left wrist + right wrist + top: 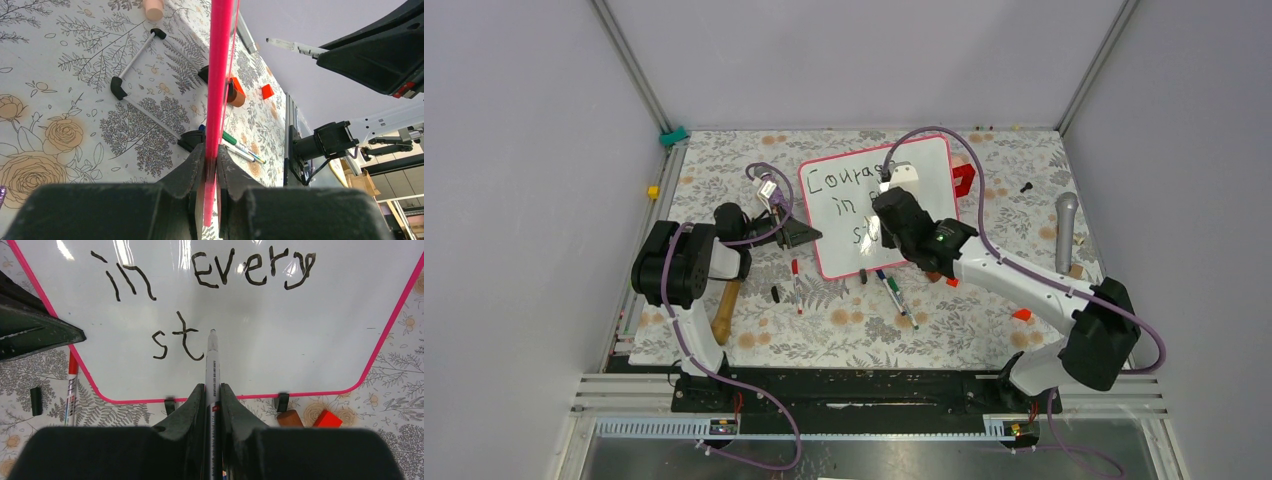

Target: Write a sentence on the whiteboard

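Note:
The whiteboard (839, 250), white with a pink frame, is raised above the middle of the table. The sentence (839, 182) reads "Coura…", "in" and "s" in the top view, the rest hidden by my right arm. The right wrist view shows the whiteboard (300, 335) with "in every" and below it "st" (175, 337). My right gripper (212, 387) is shut on a grey marker (212, 355) whose tip sits just right of the "t". My left gripper (211, 155) is shut on the board's pink edge (220, 75), at the board's left side (809, 232).
Several pens (894, 290) and a red marker (796, 285) lie in front of the board. A microphone (1064, 230) lies at the right, a wooden-handled tool (722, 310) at the left. A red block (963, 178) sits at the board's right edge, another (327, 418) near its front corner.

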Controlling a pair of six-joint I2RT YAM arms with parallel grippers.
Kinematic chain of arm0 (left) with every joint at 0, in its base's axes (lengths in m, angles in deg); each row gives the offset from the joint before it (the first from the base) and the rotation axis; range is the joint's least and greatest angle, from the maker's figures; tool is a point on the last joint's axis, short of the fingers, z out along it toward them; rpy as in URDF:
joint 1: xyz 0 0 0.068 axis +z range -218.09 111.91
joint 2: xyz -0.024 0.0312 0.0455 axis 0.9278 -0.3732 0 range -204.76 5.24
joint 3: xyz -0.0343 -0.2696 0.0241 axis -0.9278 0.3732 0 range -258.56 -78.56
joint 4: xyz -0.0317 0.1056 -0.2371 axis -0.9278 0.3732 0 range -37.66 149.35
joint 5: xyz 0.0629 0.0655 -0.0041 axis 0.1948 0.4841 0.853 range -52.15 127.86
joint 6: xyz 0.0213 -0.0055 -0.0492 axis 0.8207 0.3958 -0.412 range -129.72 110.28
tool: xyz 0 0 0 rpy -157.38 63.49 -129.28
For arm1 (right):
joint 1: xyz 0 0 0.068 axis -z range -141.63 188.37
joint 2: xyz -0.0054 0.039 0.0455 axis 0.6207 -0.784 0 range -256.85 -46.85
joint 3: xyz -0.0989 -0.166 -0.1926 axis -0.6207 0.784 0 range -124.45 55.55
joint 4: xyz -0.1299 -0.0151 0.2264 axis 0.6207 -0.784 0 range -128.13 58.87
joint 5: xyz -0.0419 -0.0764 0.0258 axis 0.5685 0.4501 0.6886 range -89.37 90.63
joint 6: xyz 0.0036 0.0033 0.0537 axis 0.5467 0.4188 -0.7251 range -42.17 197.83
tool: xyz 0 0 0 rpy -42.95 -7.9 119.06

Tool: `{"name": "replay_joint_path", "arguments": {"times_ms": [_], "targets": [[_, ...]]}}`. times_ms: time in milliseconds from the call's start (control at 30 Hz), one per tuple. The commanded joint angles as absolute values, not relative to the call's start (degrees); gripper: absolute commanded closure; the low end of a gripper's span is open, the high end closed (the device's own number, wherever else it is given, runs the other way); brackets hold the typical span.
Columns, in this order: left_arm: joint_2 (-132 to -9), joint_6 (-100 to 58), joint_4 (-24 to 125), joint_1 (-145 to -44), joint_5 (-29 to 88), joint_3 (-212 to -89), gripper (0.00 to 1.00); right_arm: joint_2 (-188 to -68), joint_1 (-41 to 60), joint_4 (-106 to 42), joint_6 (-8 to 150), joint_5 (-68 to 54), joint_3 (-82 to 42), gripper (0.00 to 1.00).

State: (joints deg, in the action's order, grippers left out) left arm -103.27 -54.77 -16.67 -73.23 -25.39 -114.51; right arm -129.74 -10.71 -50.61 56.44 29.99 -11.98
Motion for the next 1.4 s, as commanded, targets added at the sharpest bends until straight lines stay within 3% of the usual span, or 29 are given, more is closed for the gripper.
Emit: {"name": "replay_joint_path", "arguments": {"times_ms": [0, 567, 1367], "targets": [[-102.1, -53.8, -16.2, -73.0, -25.6, -114.4, 1.0, -131.0, -9.7, -50.3, 56.7, 29.7, -12.0, 1.0], [-98.8, -43.1, -0.3, -74.9, -22.9, -116.3, 1.0, -131.9, -8.8, -49.6, 55.7, 28.2, -9.3, 1.0], [-98.7, -42.8, 0.3, -75.2, -22.8, -116.4, 1.0, -131.8, -8.7, -44.5, 56.4, 27.8, -7.4, 1.0]]}}
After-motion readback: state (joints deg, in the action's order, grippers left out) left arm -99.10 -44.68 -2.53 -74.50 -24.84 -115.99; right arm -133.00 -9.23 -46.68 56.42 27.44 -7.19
